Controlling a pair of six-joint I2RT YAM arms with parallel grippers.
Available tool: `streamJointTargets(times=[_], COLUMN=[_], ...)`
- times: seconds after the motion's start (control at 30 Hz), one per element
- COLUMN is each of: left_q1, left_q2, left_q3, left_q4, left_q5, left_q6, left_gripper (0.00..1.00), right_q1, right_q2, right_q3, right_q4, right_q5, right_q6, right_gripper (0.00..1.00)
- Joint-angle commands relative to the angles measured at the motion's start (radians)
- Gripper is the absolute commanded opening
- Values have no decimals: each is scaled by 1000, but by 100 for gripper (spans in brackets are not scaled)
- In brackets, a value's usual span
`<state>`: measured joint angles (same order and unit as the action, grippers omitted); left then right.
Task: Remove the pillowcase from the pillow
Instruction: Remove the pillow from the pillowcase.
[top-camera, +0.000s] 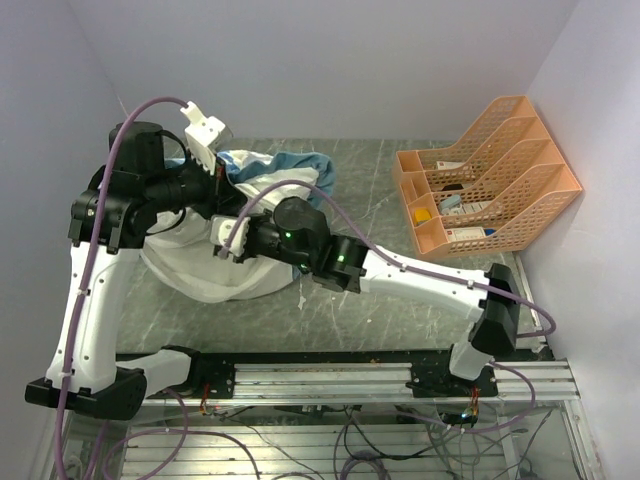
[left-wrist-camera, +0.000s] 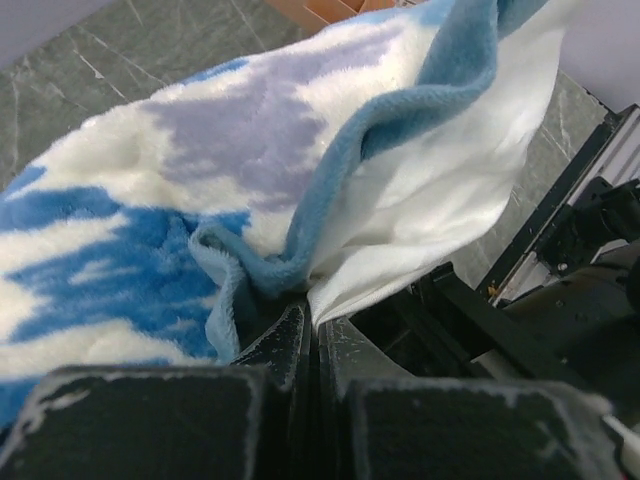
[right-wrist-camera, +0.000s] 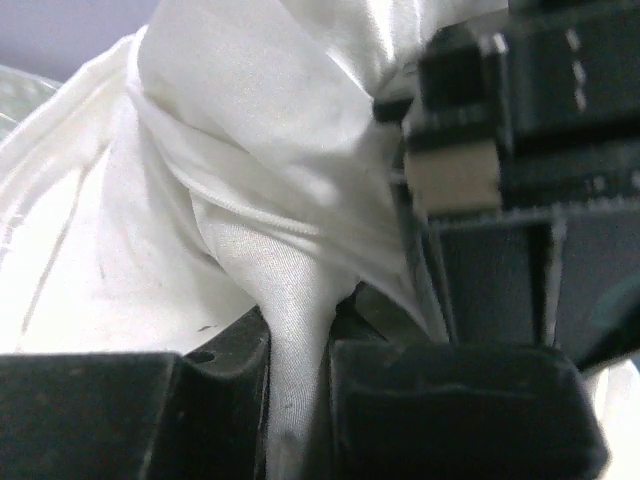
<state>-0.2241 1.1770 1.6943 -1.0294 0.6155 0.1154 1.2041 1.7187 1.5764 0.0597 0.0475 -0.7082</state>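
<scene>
The left gripper (left-wrist-camera: 315, 322) was clamped on the teal edge of the pillowcase (left-wrist-camera: 200, 170), which was bunched at the far left of the table (top-camera: 370, 190). The right gripper (right-wrist-camera: 300, 335) pinched a fold of the pillowcase's white cloth.

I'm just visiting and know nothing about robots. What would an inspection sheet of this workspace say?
Surface: grey marbled tabletop.
Job's things: blue-and-white fuzzy pillowcase with teal edge, its white side hanging in loose folds.
Clutter: orange plastic file rack at far right, holding small items.
Grippers: left gripper shut on the pillowcase edge; right gripper shut on the pillowcase's white cloth.
Cables: purple cables loop in the air; loose wires hang below the front rail.
Surroundings: plain white walls.
</scene>
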Motion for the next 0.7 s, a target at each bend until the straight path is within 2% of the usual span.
streamJointTargets(times=[0.0,0.27,0.5,0.67], left_q1=[-8,-8,-8,-8], left_q2=[7,64,38,25], left_q3=[85,268,206,187], left_q4=[-28,-9,91,109], left_q5=[-14,-93,-108,-198], left_q6=[9,71,71,143], left_gripper=[7,7,10,8], right_q1=[-2,78,181,189], right_q2=[-79,-132,-102,-111], right_q3=[-138,-311,-401,-475], right_q4=[16,97,202,260], right_q5=[-171,-250,-246,-221], right_q6=[171,298,351,398], right_gripper=[0,0,0,0])
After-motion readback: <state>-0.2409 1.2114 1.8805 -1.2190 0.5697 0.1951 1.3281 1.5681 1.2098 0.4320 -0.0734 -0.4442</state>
